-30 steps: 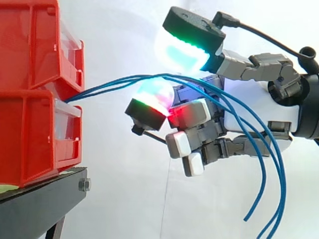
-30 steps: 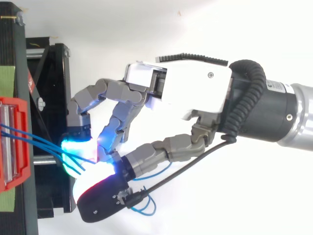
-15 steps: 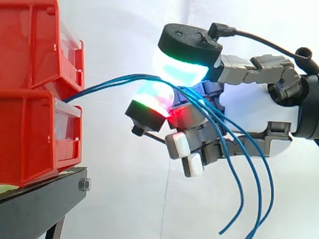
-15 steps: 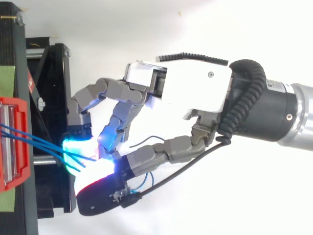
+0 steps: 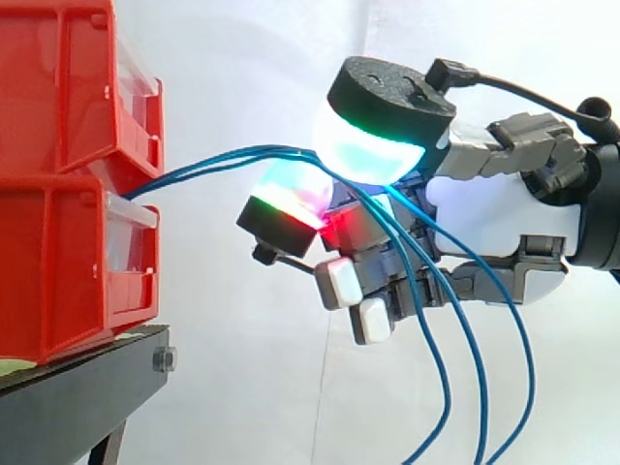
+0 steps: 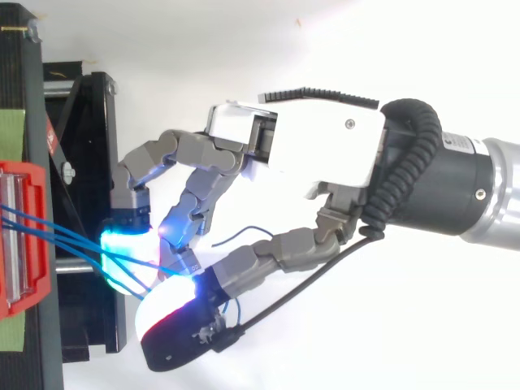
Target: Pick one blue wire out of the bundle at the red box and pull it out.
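Observation:
Several blue wires (image 5: 213, 165) leave the gap between two stacked red boxes (image 5: 68, 242) at the left. They arch rightward to my hand (image 5: 484, 208), and their loose ends (image 5: 480, 387) droop below it. My thumb pad (image 5: 373, 150), glowing cyan and green, presses down onto the wires against a finger pad (image 5: 291, 194) glowing green and red, so the bundle is pinched between them. From above, the wires (image 6: 65, 240) run from the red box (image 6: 20, 236) into the glowing pads of my hand (image 6: 309, 154). I cannot tell how many of the wires are pinched.
The red boxes rest on a black stand (image 5: 87, 387), whose frame (image 6: 89, 162) lies just left of my fingers. A white curtain is behind everything. Open space lies to the right of and below the boxes.
The thumb pad has swung down and onto the wires over the finger pad. The wires' loose ends have dropped from a wide arc to hanging steeply down.

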Robot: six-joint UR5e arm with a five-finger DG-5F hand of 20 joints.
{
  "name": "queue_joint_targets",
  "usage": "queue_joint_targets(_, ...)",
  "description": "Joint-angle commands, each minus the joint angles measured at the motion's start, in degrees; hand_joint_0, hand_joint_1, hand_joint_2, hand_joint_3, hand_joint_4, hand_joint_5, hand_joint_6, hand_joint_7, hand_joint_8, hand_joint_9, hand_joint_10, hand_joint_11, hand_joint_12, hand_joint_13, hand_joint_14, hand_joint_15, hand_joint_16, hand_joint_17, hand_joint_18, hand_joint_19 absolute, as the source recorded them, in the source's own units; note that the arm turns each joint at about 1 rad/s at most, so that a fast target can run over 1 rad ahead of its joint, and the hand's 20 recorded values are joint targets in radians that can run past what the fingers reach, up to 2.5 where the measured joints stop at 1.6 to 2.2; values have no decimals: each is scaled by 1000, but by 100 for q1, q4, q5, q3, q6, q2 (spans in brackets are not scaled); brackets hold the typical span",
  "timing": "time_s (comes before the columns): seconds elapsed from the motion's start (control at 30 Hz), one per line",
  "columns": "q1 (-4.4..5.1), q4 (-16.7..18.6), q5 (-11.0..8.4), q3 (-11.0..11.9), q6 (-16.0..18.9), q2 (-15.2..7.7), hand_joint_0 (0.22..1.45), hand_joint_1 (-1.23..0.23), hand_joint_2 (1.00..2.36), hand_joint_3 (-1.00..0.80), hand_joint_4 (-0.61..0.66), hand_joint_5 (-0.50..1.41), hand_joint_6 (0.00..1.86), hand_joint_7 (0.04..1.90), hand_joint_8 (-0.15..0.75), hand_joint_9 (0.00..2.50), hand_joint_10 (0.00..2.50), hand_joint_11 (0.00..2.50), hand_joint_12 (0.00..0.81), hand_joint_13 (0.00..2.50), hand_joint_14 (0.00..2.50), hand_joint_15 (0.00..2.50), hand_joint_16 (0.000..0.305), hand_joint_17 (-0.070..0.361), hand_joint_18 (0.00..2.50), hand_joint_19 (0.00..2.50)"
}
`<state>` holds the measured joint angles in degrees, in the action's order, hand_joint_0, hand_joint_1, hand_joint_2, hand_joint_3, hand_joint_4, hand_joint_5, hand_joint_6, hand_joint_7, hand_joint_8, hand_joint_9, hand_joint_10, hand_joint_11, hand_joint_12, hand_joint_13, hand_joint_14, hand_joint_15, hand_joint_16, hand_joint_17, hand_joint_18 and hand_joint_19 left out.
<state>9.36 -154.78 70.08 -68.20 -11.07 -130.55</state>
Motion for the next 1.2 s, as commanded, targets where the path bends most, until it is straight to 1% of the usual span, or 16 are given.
queue_joint_targets(0.0,-5,0,6,0,9,3,690,-1010,1000,-500,323,-226,908,1003,445,969,15,1166,490,1052,21,655,64,145,1031,563)
queue_joint_targets(0.07,-5,0,6,0,9,-6,644,-960,1000,-493,325,-221,904,1010,447,993,14,1170,490,1062,19,649,65,145,1031,567)
queue_joint_targets(0.13,-5,0,6,0,9,3,588,-858,1001,-482,314,-203,896,1023,456,1069,15,1170,503,1102,20,667,65,147,1057,603)
queue_joint_targets(0.2,-5,0,6,0,9,3,560,-775,1004,-464,310,-189,887,1049,458,1111,15,1181,509,1124,18,660,66,148,1064,609)
queue_joint_targets(0.23,-5,0,6,0,9,3,551,-722,1005,-447,306,-183,883,1062,461,1127,14,1187,513,1137,18,665,66,150,1063,618)
queue_joint_targets(0.3,-5,9,6,0,9,3,547,-666,1005,-440,315,-174,876,1080,472,1170,14,1187,518,1157,16,672,68,154,1085,634)
queue_joint_targets(0.4,-14,0,6,0,18,3,569,-626,1008,-407,315,-164,870,1105,462,1181,14,1200,513,1162,18,670,67,151,1093,638)
queue_joint_targets(0.5,-14,0,6,0,26,3,583,-636,1013,-355,305,-159,873,1120,460,1203,17,1209,511,1174,18,670,66,149,1099,631)
queue_joint_targets(0.63,-14,-9,6,0,26,3,600,-732,1018,-267,281,-159,876,1164,465,1209,16,1218,507,1182,19,671,65,147,1104,624)
queue_joint_targets(0.67,-14,-9,6,0,26,3,601,-740,1019,-261,274,-159,878,1156,465,1209,16,1216,507,1181,17,674,65,147,1105,624)
queue_joint_targets(0.73,-14,-9,6,0,26,3,617,-805,1019,-244,241,-165,889,1147,462,1199,16,1220,507,1179,19,669,65,146,1106,624)
queue_joint_targets(0.97,-14,-26,6,0,44,3,662,-914,1018,-280,210,-179,904,1087,454,1147,15,1209,496,1150,19,673,63,142,1084,614)
queue_joint_targets(1.03,-22,-26,6,0,35,3,695,-953,1016,-313,263,-187,910,1091,452,1122,15,1199,498,1145,18,675,63,141,1076,607)
queue_joint_targets(1.17,-31,-17,6,9,35,3,728,-967,1010,-394,290,-189,910,1071,445,1105,15,1195,493,1137,19,669,62,139,1060,591)
